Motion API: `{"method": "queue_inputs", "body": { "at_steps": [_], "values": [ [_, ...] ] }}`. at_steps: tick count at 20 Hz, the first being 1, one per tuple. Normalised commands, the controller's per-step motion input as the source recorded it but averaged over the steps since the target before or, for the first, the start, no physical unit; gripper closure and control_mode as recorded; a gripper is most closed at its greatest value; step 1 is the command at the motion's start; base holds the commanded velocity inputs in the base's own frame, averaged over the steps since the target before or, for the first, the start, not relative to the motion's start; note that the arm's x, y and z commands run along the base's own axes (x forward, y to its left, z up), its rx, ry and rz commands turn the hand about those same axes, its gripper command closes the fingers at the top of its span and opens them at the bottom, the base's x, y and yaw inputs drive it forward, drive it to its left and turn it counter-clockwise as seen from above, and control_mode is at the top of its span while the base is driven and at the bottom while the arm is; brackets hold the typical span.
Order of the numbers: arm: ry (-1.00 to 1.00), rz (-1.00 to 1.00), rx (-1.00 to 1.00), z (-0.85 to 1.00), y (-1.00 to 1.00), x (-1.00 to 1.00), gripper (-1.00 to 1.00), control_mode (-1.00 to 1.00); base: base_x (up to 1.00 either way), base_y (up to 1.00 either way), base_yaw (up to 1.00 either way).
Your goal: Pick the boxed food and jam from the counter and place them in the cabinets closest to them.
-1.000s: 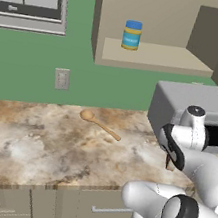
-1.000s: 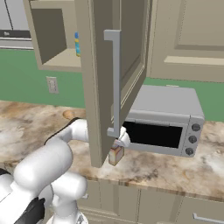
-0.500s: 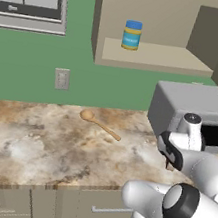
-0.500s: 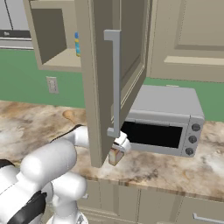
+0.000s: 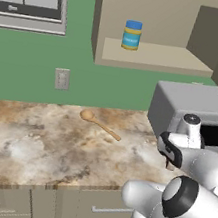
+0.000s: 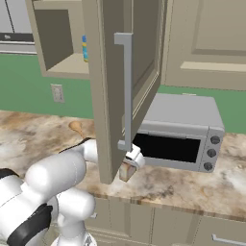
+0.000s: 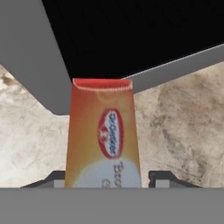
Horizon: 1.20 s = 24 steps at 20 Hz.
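Left base view: the toaster oven [image 5: 192, 108] served as landmark; the arm reached low in front of its dark door, and only the gripper's fingertips were mostly hidden.
Shelf: the open cabinet [image 5: 155, 58] hung above and left of the oven, holding a blue-lidded jar [image 5: 132, 35]; a wooden spoon [image 5: 98, 123] lay on the counter [image 5: 34, 143] left of the oven.
Right base view: the boxed food [image 6: 126, 170] stood at the gripper [image 6: 129, 166], just left of the oven's front, partly behind the swung-open cabinet door [image 6: 120, 81].
Hand view: the carton [image 7: 103, 140] stood upright between the two fingertips [image 7: 164, 179], before the oven's dark glass.
Claw: one fingertip lay either side of the carton, close in; whether they already pressed it could not be told.
Judgement: the carton's narrow faces probably faced the pads so that it could be lifted upright to the shelf.
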Motion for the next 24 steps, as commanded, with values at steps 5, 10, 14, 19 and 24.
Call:
{"method": "queue_inputs", "body": {
  "at_steps": [5,10,14,19,24],
  "values": [
    [-0.01,0.00,0.01,0.08,0.00,0.00,1.00,-1.00,0.00,0.00,0.00],
    [-0.08,0.00,0.03,0.41,0.00,-0.02,1.00,-1.00,0.00,0.00,0.00],
    [-0.12,0.01,0.04,0.54,0.00,-0.15,1.00,-1.00,0.00,0.00,0.00],
    [-0.14,0.03,0.03,0.57,0.00,-0.21,1.00,-1.00,0.00,0.00,0.00],
    [-0.14,0.05,0.00,0.53,0.01,-0.24,1.00,-1.00,0.00,0.00,0.00]
  ]
}}
